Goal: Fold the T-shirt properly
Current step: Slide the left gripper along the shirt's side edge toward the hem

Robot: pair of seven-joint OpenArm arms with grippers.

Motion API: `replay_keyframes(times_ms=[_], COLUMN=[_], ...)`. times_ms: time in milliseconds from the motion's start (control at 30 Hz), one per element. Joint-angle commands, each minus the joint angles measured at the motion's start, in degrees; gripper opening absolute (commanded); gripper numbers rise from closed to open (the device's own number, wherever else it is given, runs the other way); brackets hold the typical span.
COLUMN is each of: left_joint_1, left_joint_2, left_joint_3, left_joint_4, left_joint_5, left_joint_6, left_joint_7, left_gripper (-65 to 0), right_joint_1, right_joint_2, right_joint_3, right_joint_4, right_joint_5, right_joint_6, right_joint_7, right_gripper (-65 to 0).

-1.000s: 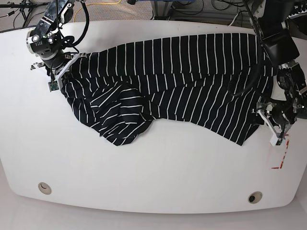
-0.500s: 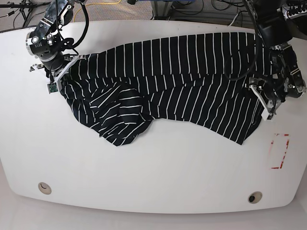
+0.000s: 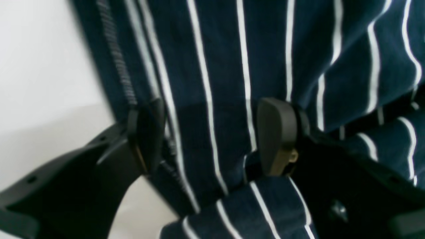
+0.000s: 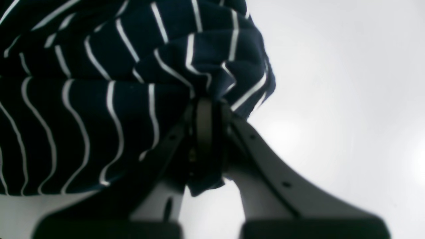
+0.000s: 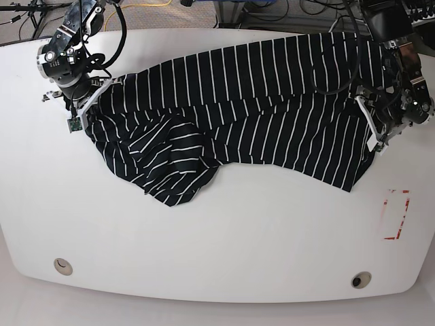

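T-shirt (image 3: 225,76) cloth runs between the spread fingertips (image 3: 277,132) of my left gripper (image 3: 212,132), hem just by one tip; whether they grip it I cannot tell. My right gripper (image 4: 204,126) is pinched tight on a bunched corner of the T-shirt (image 4: 109,73), with a scrap of cloth poking out below the tips. Beyond both, the striped shirt (image 5: 238,115) stretches across the white table (image 5: 224,238) between my two grippers, a crumpled sleeve (image 5: 173,163) hanging toward the front edge. Red tape marks (image 5: 397,214) lie past my left gripper (image 5: 380,132).
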Motion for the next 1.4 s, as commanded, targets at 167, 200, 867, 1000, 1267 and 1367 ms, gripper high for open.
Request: replay_keyframes(times_ms=[167,200,867,1000,1267,1367], left_joint_1=[-0.95,-1.21,-18.18,-19.58,-19.67,-19.58], left_joint_2=[-0.94,-0.94,-6.56,-6.56,-3.05,-1.73], left_joint_3=[-0.36,-0.36,-6.33,-5.10,-3.26,-2.38], left_joint_4=[2.17,2.17,-26.76,-31.86,-32.91,-32.91], left_joint_5=[-0.35,-0.35,5.02,5.02,4.93,5.02], left_joint_6=[-0.16,-0.07,-0.42,-0.51,-1.35,-1.35], left_joint_7=[-0.29,-0.38,-10.31,-10.93,-10.57,-8.64], left_gripper=[-25.6,-25.6,-25.6,-25.6,-25.6,-25.6], right_joint_1=[0.54,0.54,0.54,0.62,0.62,0.54], right_joint_2=[0.59,0.59,0.59,0.59,0.59,0.59], right_joint_3=[0.08,0.08,0.00,0.00,0.00,0.00], right_joint_4=[1.06,1.06,1.06,1.06,1.06,1.06], right_joint_5=[0.62,0.62,0.62,0.62,0.62,0.62], right_joint_6=[-0.51,-0.51,-0.51,-0.51,-0.51,-0.51], right_joint_7=[1.01,1.01,1.01,1.01,1.01,1.01], right_gripper=[-65.0,-65.0,-65.0,-65.0,-65.0,-65.0])
